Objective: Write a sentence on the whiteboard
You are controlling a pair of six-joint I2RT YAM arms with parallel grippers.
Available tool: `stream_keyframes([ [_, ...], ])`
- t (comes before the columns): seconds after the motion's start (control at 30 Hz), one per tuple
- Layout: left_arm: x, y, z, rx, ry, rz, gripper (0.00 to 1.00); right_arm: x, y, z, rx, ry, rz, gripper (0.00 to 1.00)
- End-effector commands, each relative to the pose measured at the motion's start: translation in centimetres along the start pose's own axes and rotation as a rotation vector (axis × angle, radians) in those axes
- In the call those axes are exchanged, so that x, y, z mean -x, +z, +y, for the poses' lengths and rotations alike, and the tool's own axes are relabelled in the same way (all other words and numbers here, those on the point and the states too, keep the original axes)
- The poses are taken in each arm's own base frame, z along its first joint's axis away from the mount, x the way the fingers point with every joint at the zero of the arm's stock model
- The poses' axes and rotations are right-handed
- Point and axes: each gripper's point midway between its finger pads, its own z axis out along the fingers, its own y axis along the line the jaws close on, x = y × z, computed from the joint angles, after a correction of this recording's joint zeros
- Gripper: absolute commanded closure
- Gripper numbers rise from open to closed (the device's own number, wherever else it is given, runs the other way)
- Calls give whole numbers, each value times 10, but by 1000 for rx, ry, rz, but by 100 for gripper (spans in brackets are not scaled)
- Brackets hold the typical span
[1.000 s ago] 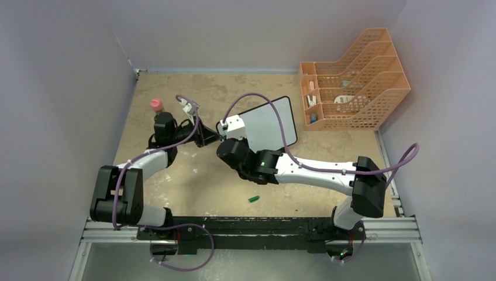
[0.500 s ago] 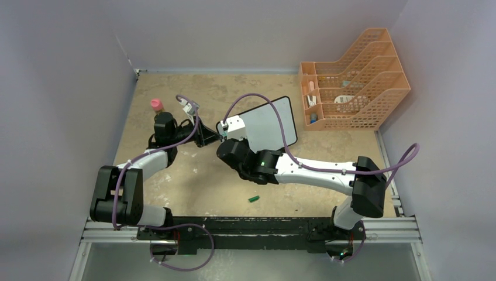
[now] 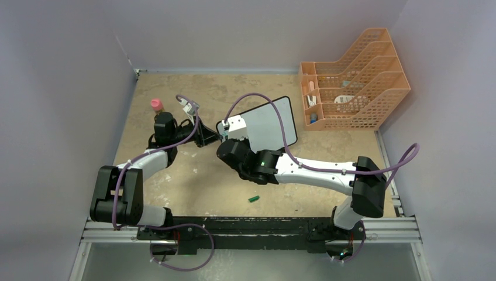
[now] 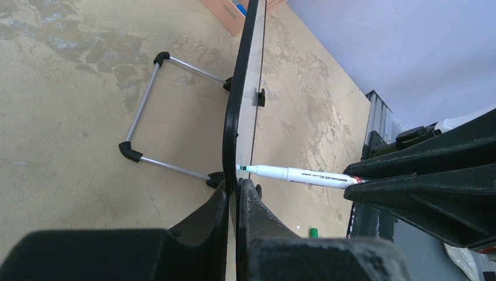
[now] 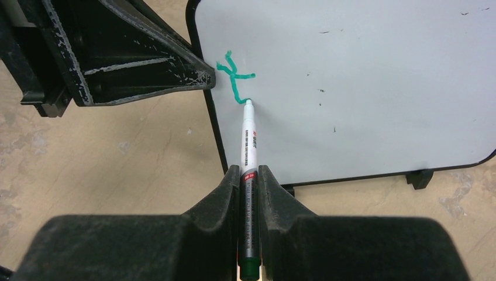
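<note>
The whiteboard [image 3: 272,120] has not visibly moved in the last second, but the right arm has slightly, so the green scribble [image 5: 234,79] by its left edge has likely grown a little and the sentence is barely begun. The left claw [image 4: 235,196] is pinched tight on the board's left rim. The right claw [image 5: 250,175] is clamped on a white marker [image 5: 248,140] whose tip touches the face just below the scribble. The board stands mid-counter [image 3: 199,181] on its wire stand [image 4: 143,126], long axis left to right, face toward the arms.
</note>
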Motion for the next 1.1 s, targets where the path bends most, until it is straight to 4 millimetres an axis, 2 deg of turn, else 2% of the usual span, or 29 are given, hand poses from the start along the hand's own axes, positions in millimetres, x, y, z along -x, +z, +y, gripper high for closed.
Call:
stream_keyframes([
  [0.0,20,1,-8,-24,108,-32,100,17,-6,-11,-45,47,-60,100],
  [0.37,21,1,-8,-22,108,-33,100,32,-16,-8,16,77,-106,100],
  [0.53,21,1,-7,-19,106,-33,100,26,-16,-11,12,80,-90,100],
  [1.07,21,1,-7,-18,108,-32,100,32,-13,-10,-5,91,-119,100],
])
